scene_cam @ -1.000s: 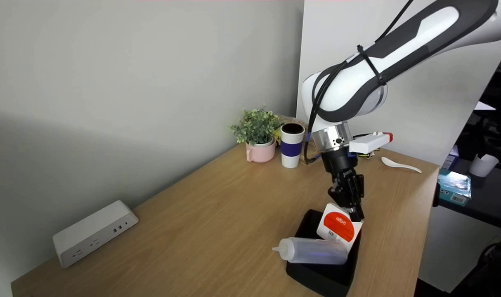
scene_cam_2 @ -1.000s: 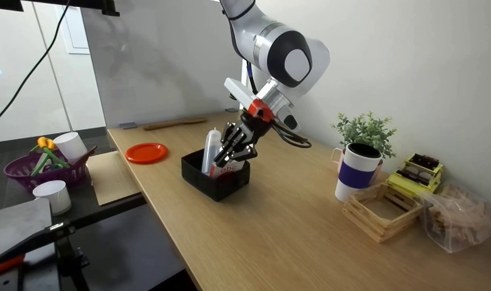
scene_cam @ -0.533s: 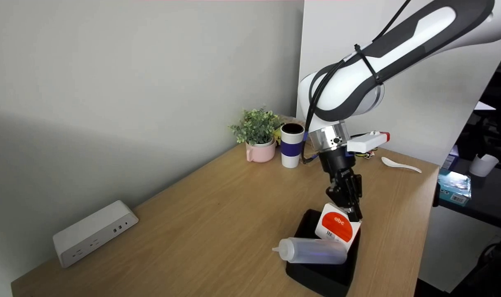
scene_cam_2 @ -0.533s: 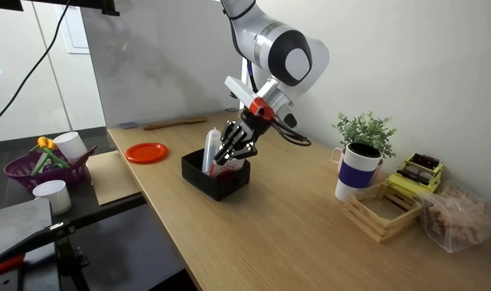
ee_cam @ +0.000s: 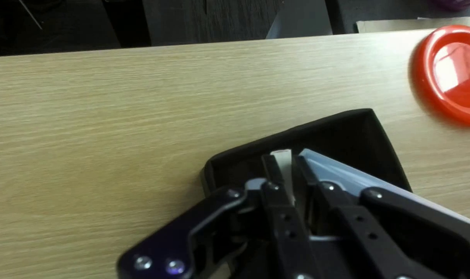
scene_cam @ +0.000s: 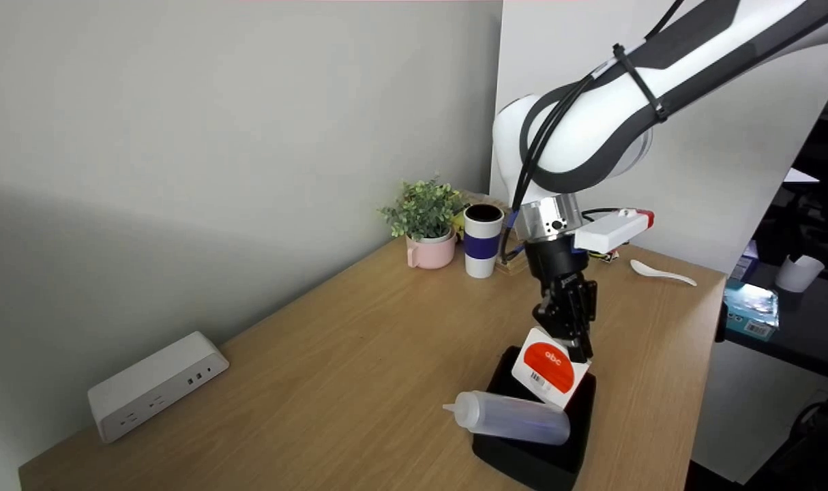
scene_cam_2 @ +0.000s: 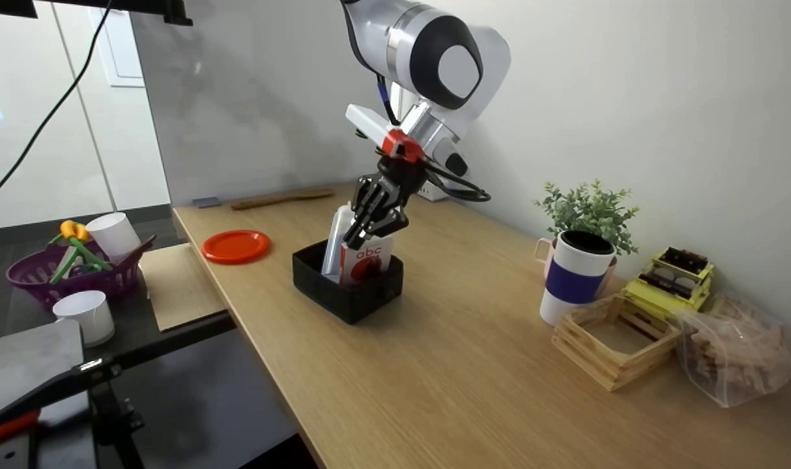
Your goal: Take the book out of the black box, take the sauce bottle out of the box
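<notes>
The white book with a red-orange circle (scene_cam: 550,367) stands tilted, its lower end still within the black box (scene_cam: 523,465). It also shows in an exterior view (scene_cam_2: 369,259). My gripper (scene_cam: 579,354) is shut on the book's upper edge; in the wrist view the fingertips (ee_cam: 272,167) pinch the thin white edge of the book (ee_cam: 285,164). The translucent sauce bottle (scene_cam: 515,417) leans in the box (scene_cam_2: 345,301) beside the book, its nozzle sticking out over the rim. In the wrist view the bottle (ee_cam: 345,174) lies right beside one finger.
A red plate (scene_cam_2: 236,247) lies near the box and the table edge. A white-and-dark-blue cup (scene_cam_2: 570,280), a potted plant (scene_cam: 422,211), a wooden crate (scene_cam_2: 617,339) and a bag (scene_cam_2: 737,348) stand farther off. A white device (scene_cam: 158,385) sits by the wall.
My gripper has risen slightly with the book, which is lifted a little and shifted left in an exterior view. The sauce bottle has shifted and tilted in the box.
</notes>
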You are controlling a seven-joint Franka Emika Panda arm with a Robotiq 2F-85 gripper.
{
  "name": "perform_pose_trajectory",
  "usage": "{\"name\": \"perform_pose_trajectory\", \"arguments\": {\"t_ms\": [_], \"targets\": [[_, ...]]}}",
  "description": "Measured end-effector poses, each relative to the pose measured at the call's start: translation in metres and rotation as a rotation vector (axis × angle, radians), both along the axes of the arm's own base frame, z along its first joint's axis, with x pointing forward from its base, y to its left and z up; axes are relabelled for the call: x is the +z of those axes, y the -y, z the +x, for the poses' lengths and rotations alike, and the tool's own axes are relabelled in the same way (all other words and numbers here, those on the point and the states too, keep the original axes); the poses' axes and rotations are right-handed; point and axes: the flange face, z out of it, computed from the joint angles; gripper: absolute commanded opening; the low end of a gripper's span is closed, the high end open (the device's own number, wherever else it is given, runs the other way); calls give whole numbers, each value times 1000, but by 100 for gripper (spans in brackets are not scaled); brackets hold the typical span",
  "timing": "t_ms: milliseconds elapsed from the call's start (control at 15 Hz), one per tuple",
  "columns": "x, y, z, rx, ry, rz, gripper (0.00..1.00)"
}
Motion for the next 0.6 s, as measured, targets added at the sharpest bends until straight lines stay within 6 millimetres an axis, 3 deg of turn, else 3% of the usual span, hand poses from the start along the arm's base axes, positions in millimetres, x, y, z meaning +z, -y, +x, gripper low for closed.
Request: {"name": "perform_pose_trajectory", "arguments": {"t_ms": [600], "targets": [[59,-10,-31,-93,131,-130,3]]}}
